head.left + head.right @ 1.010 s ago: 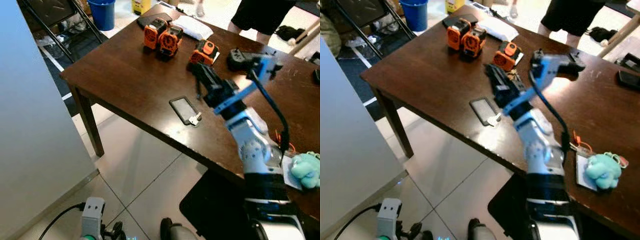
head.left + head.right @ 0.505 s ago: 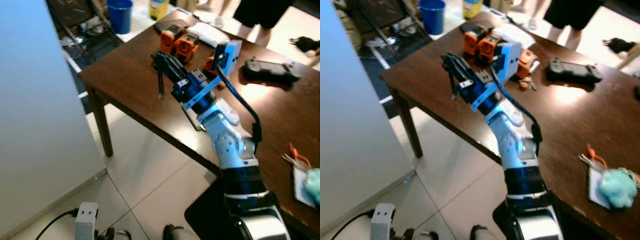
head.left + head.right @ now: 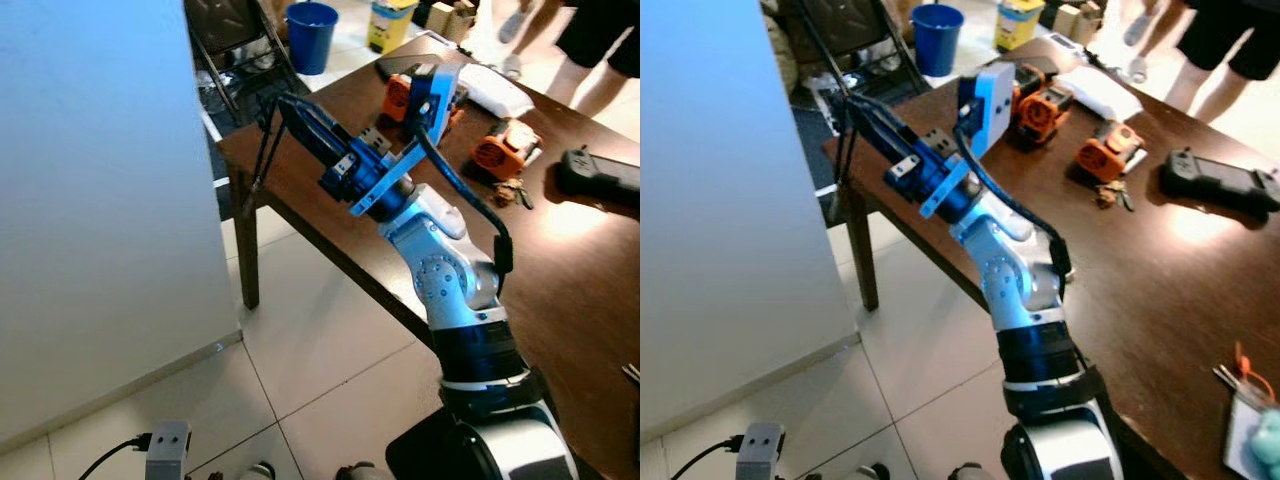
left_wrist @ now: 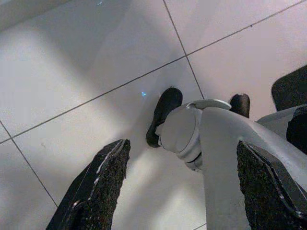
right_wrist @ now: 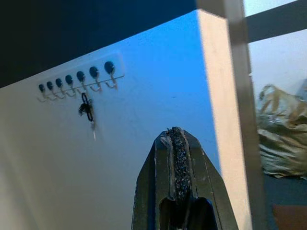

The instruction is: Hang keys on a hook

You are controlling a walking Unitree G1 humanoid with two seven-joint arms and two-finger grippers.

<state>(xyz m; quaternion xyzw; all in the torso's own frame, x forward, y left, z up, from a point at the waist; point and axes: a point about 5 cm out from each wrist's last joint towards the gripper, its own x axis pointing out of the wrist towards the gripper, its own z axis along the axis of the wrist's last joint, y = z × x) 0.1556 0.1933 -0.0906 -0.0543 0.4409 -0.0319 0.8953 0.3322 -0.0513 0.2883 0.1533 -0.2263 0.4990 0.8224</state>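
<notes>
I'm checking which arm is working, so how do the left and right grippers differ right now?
The left gripper is open, fingers spread wide; the right gripper is shut, with a dark strap dangling from it. The left gripper hangs low over the floor tiles; the right gripper is held up, pointing at the wall with the hook rack. Both have two long black fingers.

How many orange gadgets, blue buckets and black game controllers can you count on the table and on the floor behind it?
Orange gadgets: 3
Blue bucket: 1
Black controller: 1
Total: 5
</notes>
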